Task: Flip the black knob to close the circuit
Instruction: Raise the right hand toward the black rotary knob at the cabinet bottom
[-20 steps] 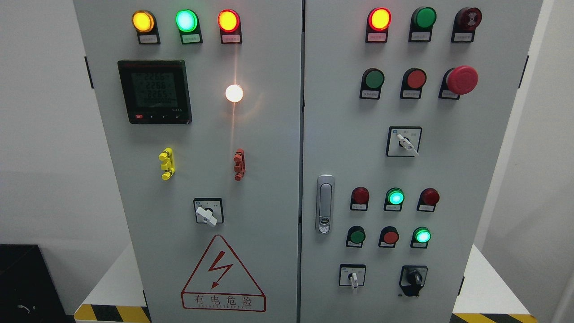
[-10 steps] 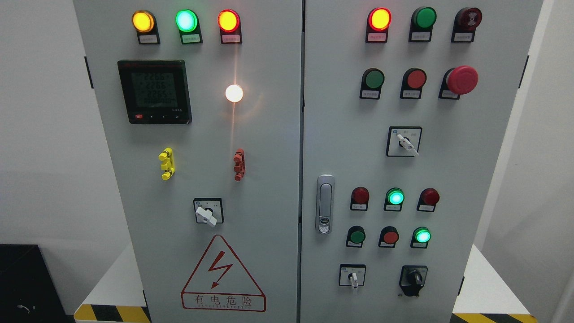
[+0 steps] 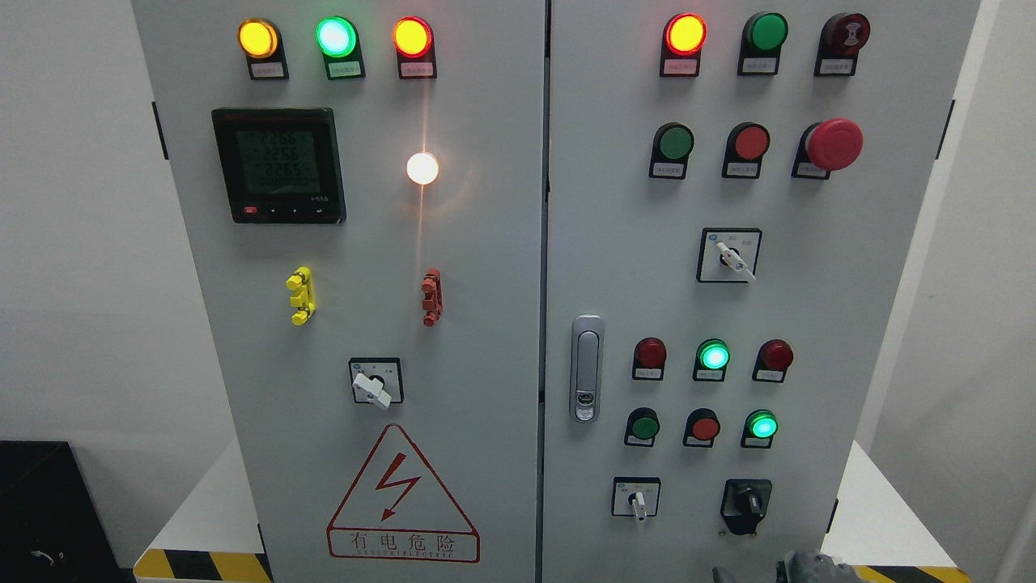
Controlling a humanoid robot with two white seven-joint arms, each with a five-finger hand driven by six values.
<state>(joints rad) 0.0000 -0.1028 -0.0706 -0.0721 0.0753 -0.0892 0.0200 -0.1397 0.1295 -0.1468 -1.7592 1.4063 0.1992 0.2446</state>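
Head view: robot hand [image 3: 797, 565] barely clears the bottom edge below the black knob [image 3: 746, 504], grip unclear

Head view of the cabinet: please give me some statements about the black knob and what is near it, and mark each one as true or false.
1. The black knob sits at the lower right of the right door. True.
2. A robot hand is already gripping the black knob. False: the hand only shows at the bottom edge, below the knob and apart from it.
3. The lamp above the black knob glows green. True.
4. The red mushroom button is on the left door. False: it is at the upper right of the right door.
5. The white-handled selector is to the right of the black knob. False: it is to its left.
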